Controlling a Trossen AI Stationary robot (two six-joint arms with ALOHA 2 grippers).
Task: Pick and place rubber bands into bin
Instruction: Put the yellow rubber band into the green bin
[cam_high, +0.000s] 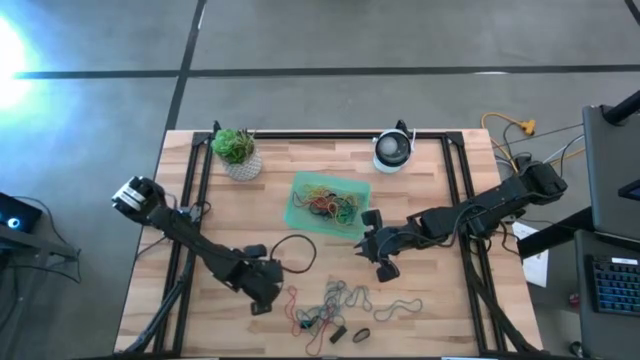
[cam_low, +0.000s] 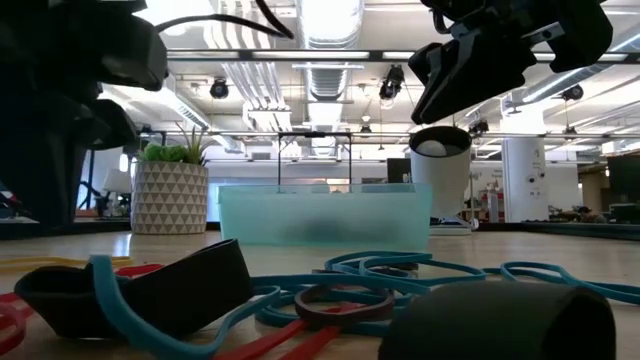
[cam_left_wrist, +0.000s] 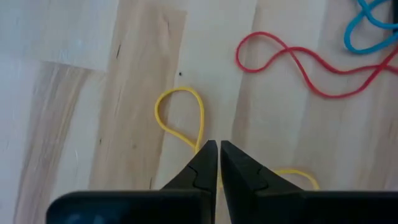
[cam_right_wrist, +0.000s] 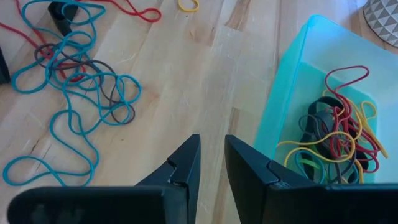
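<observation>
Two arms: you see both over the wooden table (cam_high: 200, 200), the left gripper (cam_high: 262, 297) low at the near-left, the right gripper (cam_high: 378, 252) just near-right of the bin (cam_high: 297, 203).
Left claw: clenched, your fingertips (cam_left_wrist: 208, 155) pressed together above a yellow band (cam_left_wrist: 180, 118) lying on the wood, a red band (cam_left_wrist: 292, 59) just beyond it.
Right claw: slightly parted, holding nothing you can see, above bare wood beside the bin's wall.
Bin: mid-table, with a tangle of red, yellow, green and dark bands (cam_right_wrist: 336, 134) inside.
Loose rubber bands (cam_high: 340, 300): scattered at the near edge, between your two grippers, mostly blue (cam_right_wrist: 74, 74).
Far edge: plant pot (cam_high: 238, 153) left, round white device (cam_high: 393, 150) right.
</observation>
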